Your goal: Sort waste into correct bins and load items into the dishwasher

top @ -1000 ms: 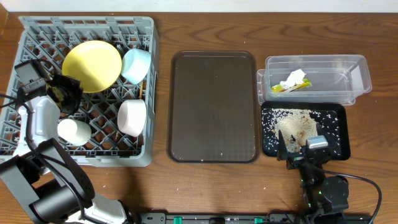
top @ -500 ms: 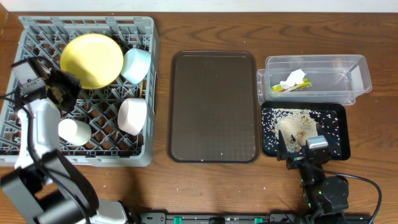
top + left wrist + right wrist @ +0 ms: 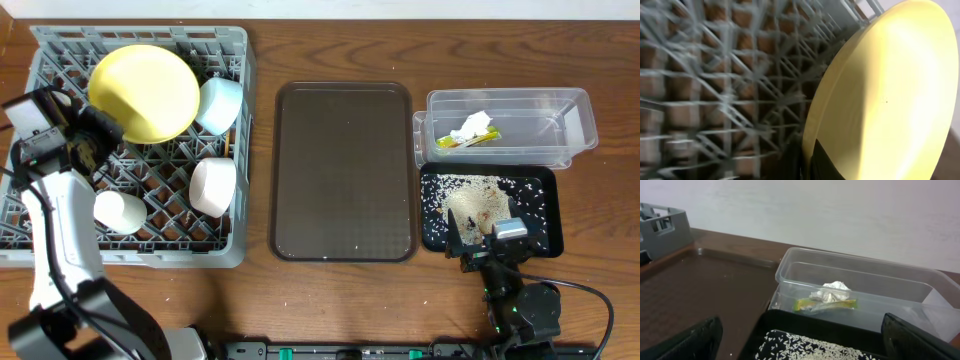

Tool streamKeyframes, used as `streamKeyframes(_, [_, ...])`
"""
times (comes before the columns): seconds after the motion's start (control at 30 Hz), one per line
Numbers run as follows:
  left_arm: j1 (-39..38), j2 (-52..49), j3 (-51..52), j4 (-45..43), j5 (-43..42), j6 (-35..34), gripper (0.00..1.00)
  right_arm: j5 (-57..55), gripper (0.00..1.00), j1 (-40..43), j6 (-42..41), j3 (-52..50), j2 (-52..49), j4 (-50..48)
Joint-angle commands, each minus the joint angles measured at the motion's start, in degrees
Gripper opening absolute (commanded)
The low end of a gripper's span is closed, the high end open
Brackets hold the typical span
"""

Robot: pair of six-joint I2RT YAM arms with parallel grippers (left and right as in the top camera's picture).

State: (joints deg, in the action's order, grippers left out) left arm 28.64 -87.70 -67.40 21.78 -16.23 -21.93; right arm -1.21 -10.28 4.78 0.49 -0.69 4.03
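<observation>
Left hand (image 3: 100, 133) clamped on the yellow plate (image 3: 145, 92), tilted over the grey rack (image 3: 130, 256) holding blue bowl (image 3: 220, 105), white bowl (image 3: 212, 187) and cup (image 3: 120, 212); wrapper (image 3: 462, 141) and paper (image 3: 472, 125) in the clear tub (image 3: 580, 110), rice (image 3: 478, 195) in the black tray (image 3: 548, 200), right hand (image 3: 483, 234) spread apart, so seating the plate seems the main step left.

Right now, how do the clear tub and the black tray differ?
The clear tub has tall see-through walls; the black tray is shallow and dark. The tub holds a snack wrapper and crumpled paper; the tray holds rice scraps. Both are rectangular and lie side by side.
</observation>
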Motion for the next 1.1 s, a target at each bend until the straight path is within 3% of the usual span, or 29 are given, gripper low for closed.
streamKeyframes(0.0, [-0.1,4.3,0.0,0.6,9.0,10.3,0.08,0.2,0.99,0.6,-0.7,-0.2,0.3,0.1])
streamKeyframes(0.2, [-0.1,5.0,0.0,2.4,17.3,15.9,0.08,0.2,0.99,0.6,-0.7,-0.2,0.3,0.1])
streamKeyframes(0.53, [-0.5,5.0,0.0,1.2,21.0,21.0,0.08,0.2,0.99,0.6,-0.7,-0.2,0.3,0.1])
streamKeyframes(0.7, [-4.8,4.9,0.0,1.2,22.1,24.3,0.08,0.2,0.99,0.6,-0.7,-0.2,0.3,0.1])
streamKeyframes(1.07, [-12.8,2.1,0.0,1.1,36.8,26.7,0.08,0.2,0.99,0.6,-0.7,-0.2,0.3,0.1])
